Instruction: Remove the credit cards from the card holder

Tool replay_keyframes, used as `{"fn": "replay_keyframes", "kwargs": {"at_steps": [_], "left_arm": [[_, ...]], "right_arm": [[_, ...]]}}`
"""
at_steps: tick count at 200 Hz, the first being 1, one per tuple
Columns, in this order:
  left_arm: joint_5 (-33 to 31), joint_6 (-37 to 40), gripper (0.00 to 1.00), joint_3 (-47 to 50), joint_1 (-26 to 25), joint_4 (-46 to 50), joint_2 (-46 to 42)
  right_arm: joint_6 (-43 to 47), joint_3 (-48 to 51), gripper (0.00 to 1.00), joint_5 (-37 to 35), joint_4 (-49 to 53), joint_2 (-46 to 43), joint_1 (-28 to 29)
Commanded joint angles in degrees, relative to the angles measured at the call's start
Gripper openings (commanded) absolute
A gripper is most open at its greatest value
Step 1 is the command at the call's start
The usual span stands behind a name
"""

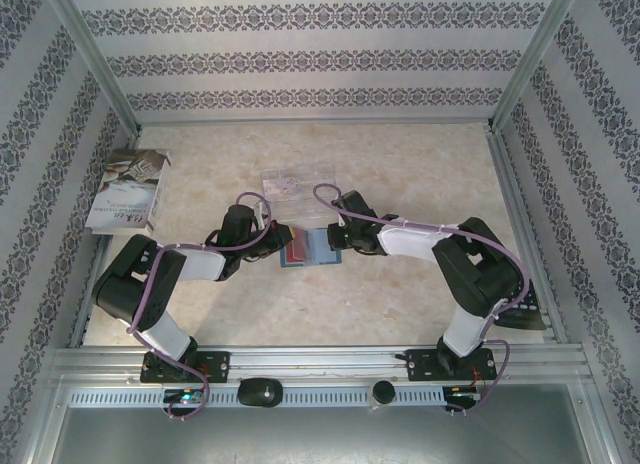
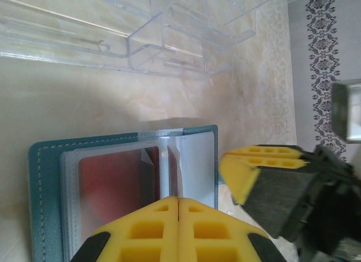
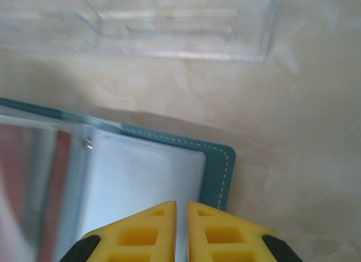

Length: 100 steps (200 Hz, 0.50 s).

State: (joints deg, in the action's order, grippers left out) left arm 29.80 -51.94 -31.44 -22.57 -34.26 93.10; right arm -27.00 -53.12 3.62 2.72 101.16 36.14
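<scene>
Teal card holder point(image 2: 38, 205) w/ white stitching, red credit cards point(image 2: 113, 183), marbled beige table point(image 1: 400, 174).

I'm seeing the card holder point(image 1: 310, 247) lying on the table point(image 1: 400, 294) between the left gripper point(image 1: 285, 235) and right gripper point(image 1: 335, 235), a tray point(image 1: 297, 180) just behind it, a booklet point(image 1: 128, 190) sitting far left

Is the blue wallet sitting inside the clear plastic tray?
No, the card holder lies open on the table, with a strip of bare tabletop between it and the clear tray.
</scene>
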Motion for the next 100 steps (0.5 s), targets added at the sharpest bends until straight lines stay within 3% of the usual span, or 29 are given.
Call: {"fn": "replay_keyframes", "kwargs": {"at_steps": [1, 39, 82, 100], "left_arm": [[1.57, -0.97, 0.00, -2.05, -1.42, 0.66, -0.78], [2.43, -1.49, 0.28, -4.20, -4.16, 0.70, -0.36], [4.06, -5.08, 0.35, -7.37, -7.45, -2.70, 2.46], [4.72, -7.39, 0.35, -8.03, -8.22, -5.63, 4.66]], "right_arm": [[0.27, 0.26, 0.11, -0.49, 2.14, 2.98, 0.56], [-2.29, 0.75, 0.10, 2.47, -1.50, 4.08, 2.00], [-6.00, 2.81, 0.11, 6.48, -6.94, 2.67, 1.35], [-7.11, 4.23, 0.16, 5.58, -6.99, 0.65, -0.26]]}}
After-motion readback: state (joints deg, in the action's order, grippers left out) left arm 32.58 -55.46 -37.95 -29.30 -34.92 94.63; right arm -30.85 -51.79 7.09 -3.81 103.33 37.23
